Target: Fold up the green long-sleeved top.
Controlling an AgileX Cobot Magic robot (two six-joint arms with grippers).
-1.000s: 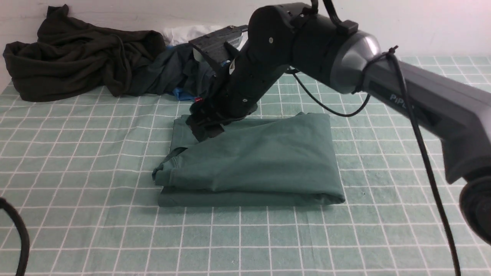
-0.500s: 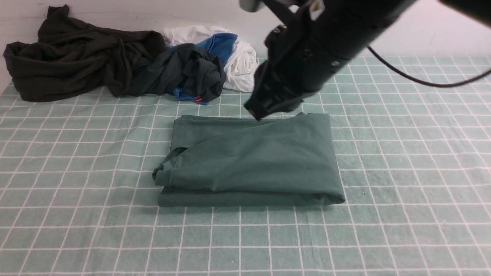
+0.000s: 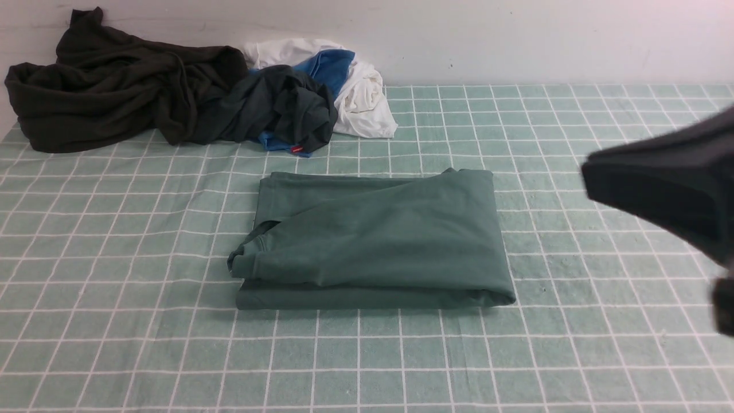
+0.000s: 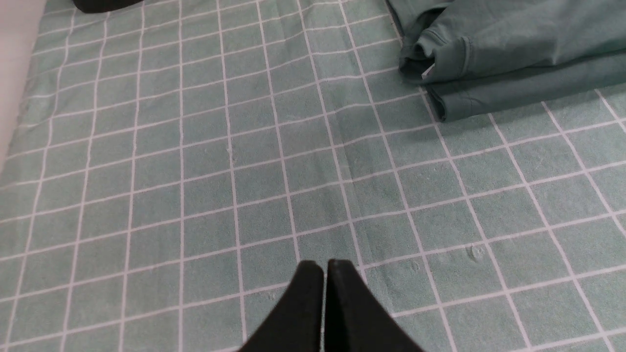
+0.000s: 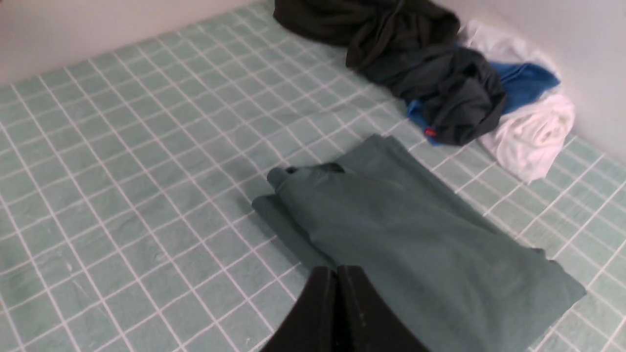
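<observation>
Off green long-sleeved top (image 3: 373,241), right hand (image 5: 336,274) withdrawn, closed

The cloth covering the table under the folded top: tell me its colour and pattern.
The table cloth is pale mint green with a grid of thin white lines, seen best in the front view.

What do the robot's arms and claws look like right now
Each claw ends in two matte black, tapering wedge-shaped fingers: the left claw and the right claw. In the front view only a blurred dark charcoal piece of the right arm shows; no cables or markings are visible.
</observation>
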